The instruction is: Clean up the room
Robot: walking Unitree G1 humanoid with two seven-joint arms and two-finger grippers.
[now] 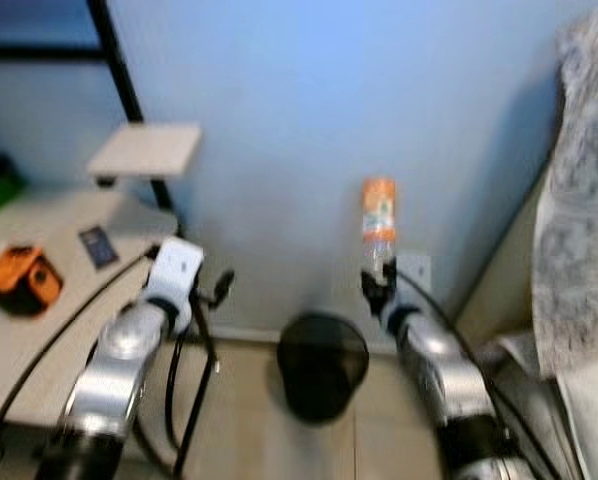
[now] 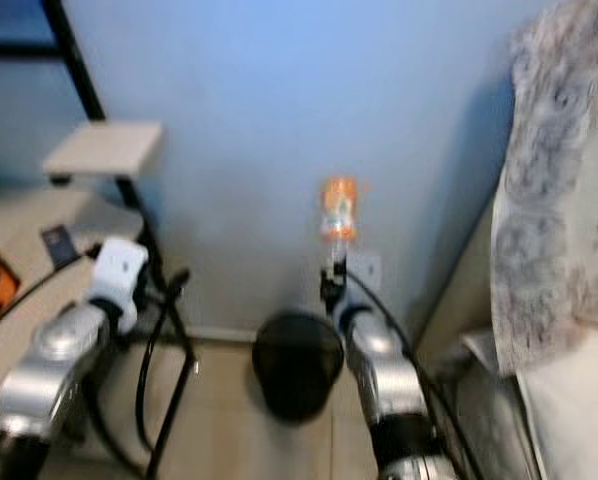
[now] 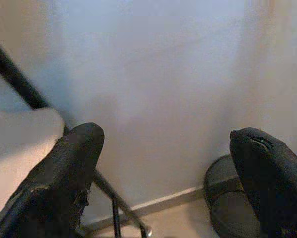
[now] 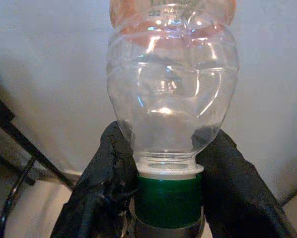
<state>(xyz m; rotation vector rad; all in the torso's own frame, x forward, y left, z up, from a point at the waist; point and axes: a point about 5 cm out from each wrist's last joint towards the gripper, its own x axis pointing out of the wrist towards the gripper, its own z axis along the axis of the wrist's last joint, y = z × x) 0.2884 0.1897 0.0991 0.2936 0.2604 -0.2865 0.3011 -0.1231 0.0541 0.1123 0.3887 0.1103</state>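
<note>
Starting at your left, the bench (image 1: 39, 330) is carrying an orange device (image 1: 21, 280) and a small dark card (image 1: 98, 246), with a black stand and its pale shelf (image 1: 146, 150) rising behind. Your left tool (image 3: 163, 163) is hanging raised beside that stand, its two black fingers (image 3: 64, 173) spread wide apart with nothing between them, facing the blue wall.

Moving toward the middle, the black wastebasket (image 1: 322, 366) is sitting on the floor against the wall, its mouth open upward. Your right tool (image 1: 379, 290) is sitting just to the right of it and above, clamped on the green cap and neck of a clear plastic bottle (image 1: 379, 225) with an orange label. You are holding the bottle upside down, its long axis near vertical, base pointing up.

So the basket is lying down and slightly left of the bottle; judging by this, your right arm is the nearer one and a short shift leftward over the rim looks like what the drop is calling for.

Further right, a patterned cloth (image 1: 579, 200) is hanging, well apart from the basket
</note>
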